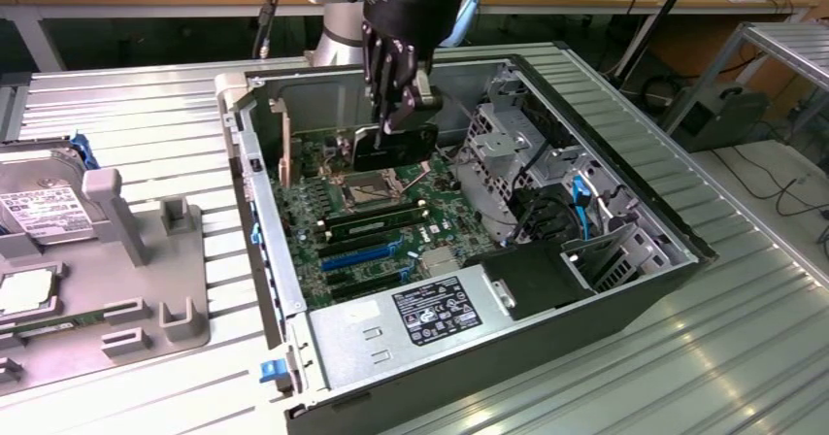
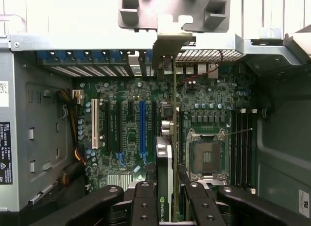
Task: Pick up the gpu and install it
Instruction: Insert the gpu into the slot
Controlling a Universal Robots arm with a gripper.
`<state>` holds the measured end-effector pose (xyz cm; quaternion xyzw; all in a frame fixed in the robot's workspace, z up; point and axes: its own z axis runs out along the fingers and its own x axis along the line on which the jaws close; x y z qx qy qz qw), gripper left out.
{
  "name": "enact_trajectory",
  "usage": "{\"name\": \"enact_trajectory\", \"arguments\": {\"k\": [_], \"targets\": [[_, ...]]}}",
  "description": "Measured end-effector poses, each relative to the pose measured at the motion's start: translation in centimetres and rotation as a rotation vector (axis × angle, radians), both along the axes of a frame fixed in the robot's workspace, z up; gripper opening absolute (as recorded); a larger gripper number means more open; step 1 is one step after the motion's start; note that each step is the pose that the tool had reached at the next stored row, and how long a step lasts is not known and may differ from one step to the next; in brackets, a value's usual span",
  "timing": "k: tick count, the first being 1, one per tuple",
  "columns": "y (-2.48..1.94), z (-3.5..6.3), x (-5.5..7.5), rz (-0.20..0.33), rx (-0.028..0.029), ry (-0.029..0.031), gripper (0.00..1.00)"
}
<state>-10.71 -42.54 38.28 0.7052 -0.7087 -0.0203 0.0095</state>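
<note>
Closest to us in the wrist view, the black jaws are clamped on the gpu [image 2: 164, 163], one pair of dark fingers on each side of the card. We see the card edge-on here, standing upright. Its silvery bracket [image 2: 171, 41] points toward the rear wall of the computer case [image 2: 43, 41], just beside the row of blue-tabbed slot covers [image 2: 82, 58].

Below the card lies the green motherboard [image 2: 218, 97]. The card runs between the blue expansion slot [image 2: 142, 124] on one side and the open CPU socket [image 2: 204, 158] on the other. The memory slots [image 2: 240, 143] sit beyond the socket.

In the exterior view we find the gpu [image 1: 399, 149] as a black rectangle hanging from the jaws over the motherboard [image 1: 311, 212], inside the open computer case [image 1: 622, 192] and just above the CPU socket [image 1: 369, 190]. We cannot tell whether its lower edge touches the board.

A power supply [image 1: 414, 318] with a white-printed label fills the near end of the case. The case rests on a ribbed metal surface [image 1: 725, 357]. On the exterior view's left stands a grey parts tray [image 1: 155, 260], well apart from the jaws, with a silver hard drive [image 1: 39, 212] lying on it.
</note>
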Motion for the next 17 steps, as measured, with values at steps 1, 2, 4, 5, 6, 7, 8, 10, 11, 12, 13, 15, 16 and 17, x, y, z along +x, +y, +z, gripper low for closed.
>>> {"name": "enact_trajectory", "arguments": {"k": [1,2,4,5,6,7,8,10,11,12,13,15,16,17], "targets": [[0.0,-0.05,0.0,0.0,0.0,0.0,0.27],[0.0,-0.12,0.0,0.0,0.0,0.0,0.27],[0.0,-0.3,0.0,0.0,-0.0001,0.0,0.27],[0.0,-0.34,0.0,0.0,-0.0001,0.0,0.27],[0.0,-0.38,0.0,0.0,0.0,0.0,0.27],[0.0,-0.42,0.0,0.0,0.0,0.0,0.27],[0.0,-0.49,0.0,0.0,0.0,-0.0001,0.27],[0.0,-0.57,0.0,0.0,0.0,0.0,0.27],[0.0,-0.62,0.0,0.0,-0.0001,0.0,0.27],[0.0,-0.66,0.0,0.0,0.0,0.0,0.27],[0.0,-0.71,0.0,0.0,-0.0001,0.0,0.27],[0.0,-0.85,0.0,0.0,0.0,0.0,0.27],[0.0,-0.89,0.0,0.0,0.0,-0.0001,0.27],[0.0,-0.95,0.0,0.0,0.0,0.0,0.27]]}}
